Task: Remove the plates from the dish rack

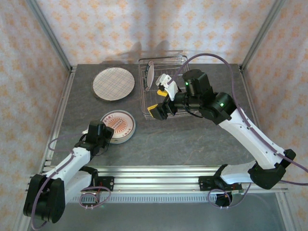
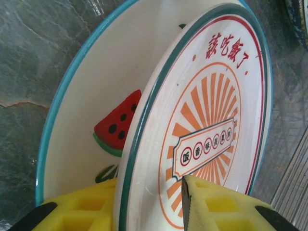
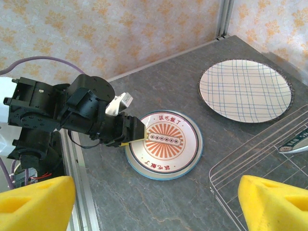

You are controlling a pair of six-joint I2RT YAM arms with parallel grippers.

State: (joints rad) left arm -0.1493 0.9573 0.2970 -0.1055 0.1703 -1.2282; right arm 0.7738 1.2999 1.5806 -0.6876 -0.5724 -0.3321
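On the table a plate with an orange sunburst print [image 1: 120, 124] [image 3: 166, 139] lies stacked on a teal-rimmed plate with a watermelon print [image 2: 96, 96]. My left gripper [image 1: 108, 132] [image 2: 149, 202] [image 3: 137, 134] is open, its yellow jaws straddling the sunburst plate's near rim with slack on both sides. A blue-grid plate [image 1: 113, 84] [image 3: 245, 89] lies further back. The dish rack [image 1: 178, 65] [image 3: 250, 159] stands to the right, with one plate [image 1: 150, 72] [image 3: 293, 143] upright on edge inside. My right gripper [image 1: 161, 95] [image 3: 154, 207] hovers open over the rack's left side, holding nothing.
An aluminium rail [image 1: 159, 173] runs along the near table edge and frame posts [image 1: 48, 33] stand at the back corners. Patterned curtains close in the sides. Bare grey tabletop [image 1: 192, 139] lies in front of the rack.
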